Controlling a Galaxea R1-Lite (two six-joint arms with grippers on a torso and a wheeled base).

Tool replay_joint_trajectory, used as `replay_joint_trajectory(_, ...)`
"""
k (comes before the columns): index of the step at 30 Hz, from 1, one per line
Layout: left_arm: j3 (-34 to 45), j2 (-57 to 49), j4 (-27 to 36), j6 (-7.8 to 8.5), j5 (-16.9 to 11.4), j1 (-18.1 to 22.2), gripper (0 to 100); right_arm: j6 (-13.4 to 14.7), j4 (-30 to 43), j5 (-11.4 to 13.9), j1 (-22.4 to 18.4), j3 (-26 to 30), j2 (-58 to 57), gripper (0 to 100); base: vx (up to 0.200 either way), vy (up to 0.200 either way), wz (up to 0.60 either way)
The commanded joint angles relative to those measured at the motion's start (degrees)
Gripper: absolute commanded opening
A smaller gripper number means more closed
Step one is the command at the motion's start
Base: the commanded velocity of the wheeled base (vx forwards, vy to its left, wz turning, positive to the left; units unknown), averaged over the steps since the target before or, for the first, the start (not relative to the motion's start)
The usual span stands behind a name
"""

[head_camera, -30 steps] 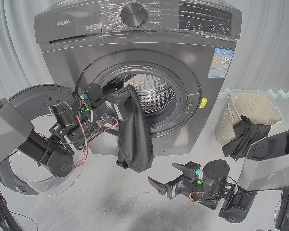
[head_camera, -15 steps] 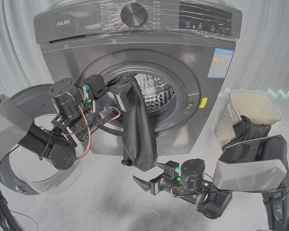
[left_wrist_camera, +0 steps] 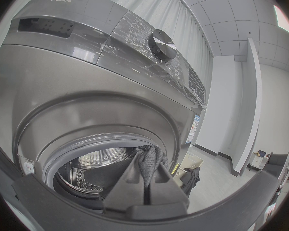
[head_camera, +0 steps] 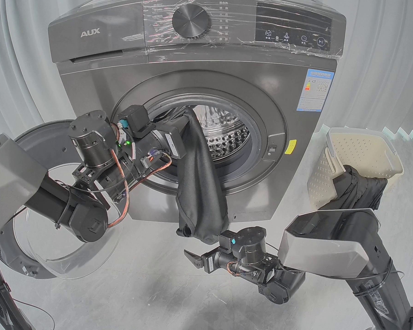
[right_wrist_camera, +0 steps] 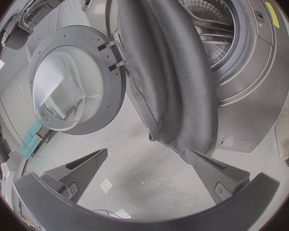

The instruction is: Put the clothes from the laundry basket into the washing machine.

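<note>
Garment loading looks mid-step: left gripper [left_wrist_camera: 148,166] is clamped on a dark garment [head_camera: 199,184] dangling from the washing machine [head_camera: 101,83] mouth, right gripper [right_wrist_camera: 144,151] sits fingers-apart just under its low end, so next it probably scoops that in.

Premises: indoor test space or lab staged as laundry corner, not domestic room.
Evidence:
- washing machine [head_camera: 101,83] standing alone on bare grey floor [head_camera: 147,294]
- protective film [head_camera: 160,24] over control panel [head_camera: 291,26]
- pale curtain [head_camera: 18,46] hung as backdrop behind and to both sides
- left wrist view: grid-tile ceiling [left_wrist_camera: 234,20] with flush light panel [left_wrist_camera: 282,15], plain white wall [left_wrist_camera: 221,97], freestanding white partition [left_wrist_camera: 250,106], open floor beyond
</note>
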Motion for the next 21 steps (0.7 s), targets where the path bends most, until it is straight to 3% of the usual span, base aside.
replay_joint_trajectory(1, 0.4, -0.3, -0.2, -0.02, 0.0, 0.0, 0, 0.1, 2.4, 0.0, -0.7, -5.0, 3.1, 100, 0.0, 0.0, 0.0)
replay_joint_trajectory(7, 0.5, -0.3, -0.3, -0.02, 0.0, 0.0, 0, 0.1, 4.7, -0.4, -0.7, -11.7, 6.5, 100, 0.0, 0.0, 0.0)
replay_joint_trajectory(16, 0.5, -0.4, -0.3, -0.02, 0.1, 0.0, 0, 0.2, 8.1, 0.0, -0.8, -16.0, 7.4, 100, 0.0, 0.0, 0.0)
replay_joint_trajectory(21, 0.5, -0.4, -0.5, -0.02, 0.8, -0.4, 0, 0.3, 11.2, 0.0, -1.4, -21.2, 8.8, 100, 0.0, 0.0, 0.0)
